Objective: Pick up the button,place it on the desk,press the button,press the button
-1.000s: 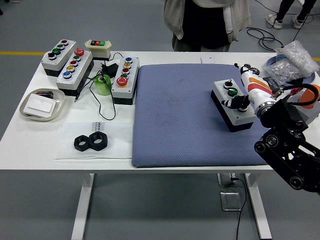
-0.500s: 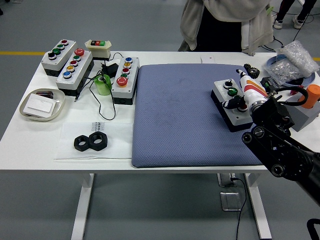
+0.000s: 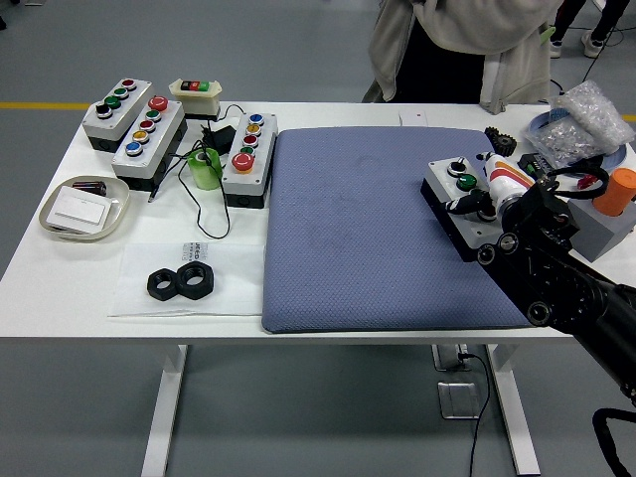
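Note:
A small grey button box [image 3: 445, 192] with a black base lies on the right part of the blue mat [image 3: 358, 229]. It carries a knob [image 3: 458, 167] and a green button [image 3: 467, 181]. My right hand [image 3: 465, 207], white and orange with black fingers, comes in from the lower right. It rests on top of the box with fingers spread open across it. They cover whatever button lies under them. The hand holds nothing. The left arm is out of view.
Three more button boxes [image 3: 149, 134] and a cream switch box [image 3: 194, 89] stand at the back left, with a green tape roll [image 3: 206, 169], a tray [image 3: 84, 207] and black nuts [image 3: 182, 282]. An orange cylinder [image 3: 621, 189] and a plastic bag [image 3: 586, 114] sit far right. A person [image 3: 467, 50] stands behind the table.
My right arm has swung further in over the table's right side, while the hand came down to the box. The person behind the table has shifted to the right.

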Robot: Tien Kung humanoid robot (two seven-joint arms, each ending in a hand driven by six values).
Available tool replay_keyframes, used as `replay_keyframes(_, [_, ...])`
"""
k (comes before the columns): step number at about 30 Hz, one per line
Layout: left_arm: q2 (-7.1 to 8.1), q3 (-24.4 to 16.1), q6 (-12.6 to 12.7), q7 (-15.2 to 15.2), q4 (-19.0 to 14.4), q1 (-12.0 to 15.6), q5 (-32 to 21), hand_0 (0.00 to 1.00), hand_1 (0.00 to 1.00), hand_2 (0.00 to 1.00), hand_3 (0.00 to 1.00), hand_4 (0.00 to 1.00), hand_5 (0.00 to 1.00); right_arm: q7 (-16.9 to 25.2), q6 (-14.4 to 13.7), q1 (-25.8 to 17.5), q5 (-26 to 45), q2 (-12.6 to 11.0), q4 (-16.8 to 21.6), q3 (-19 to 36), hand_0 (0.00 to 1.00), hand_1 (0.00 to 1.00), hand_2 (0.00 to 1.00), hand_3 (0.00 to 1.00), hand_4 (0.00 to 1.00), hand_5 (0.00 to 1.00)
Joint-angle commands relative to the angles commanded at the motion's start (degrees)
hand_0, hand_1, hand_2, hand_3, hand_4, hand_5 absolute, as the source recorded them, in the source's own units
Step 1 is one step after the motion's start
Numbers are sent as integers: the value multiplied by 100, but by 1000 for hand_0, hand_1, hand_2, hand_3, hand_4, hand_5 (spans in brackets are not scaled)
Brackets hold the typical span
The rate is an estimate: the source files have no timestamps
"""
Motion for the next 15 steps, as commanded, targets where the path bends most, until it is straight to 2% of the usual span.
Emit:
replay_keyframes(1, [0, 8, 1, -3, -1, -3, -8, 708, 707, 814, 830, 757, 998, 0, 40, 29, 26, 6, -70, -20, 936, 747, 779, 890, 962, 169])
replay_keyframes(2, [0, 9, 3, -5, -1, -5, -11, 708, 706, 813, 830, 757, 998, 0, 79, 47, 31, 9, -109, -31, 911, 716, 732, 878, 967, 188])
replay_keyframes(7, [3, 25, 7, -17, 0, -20, -30, 708, 706, 813, 830, 757, 998, 35, 332, 116, 90, 2, -277, -120, 911, 716, 732, 878, 967, 188])
replay_keyframes(8, [1, 25, 9, -18, 0, -22, -33, 708, 705, 811, 830, 755, 998, 33, 337, 117, 80, 0, -293, -138, 860, 646, 653, 827, 967, 200])
replay_keyframes(13, [1, 35, 13, -26, 1, -28, -55, 708, 705, 811, 830, 755, 998, 32, 350, 120, -4, -25, -301, -242, 860, 646, 653, 827, 967, 200])
replay_keyframes(14, [0, 36, 15, -28, 2, -29, -58, 708, 704, 810, 830, 755, 998, 47, 352, 114, 25, -44, -268, -293, 808, 563, 557, 747, 951, 199])
replay_keyframes(15, [0, 36, 15, -29, 2, -29, -58, 708, 704, 810, 830, 755, 998, 54, 340, 107, 19, -58, -239, -324, 808, 563, 557, 747, 951, 199])
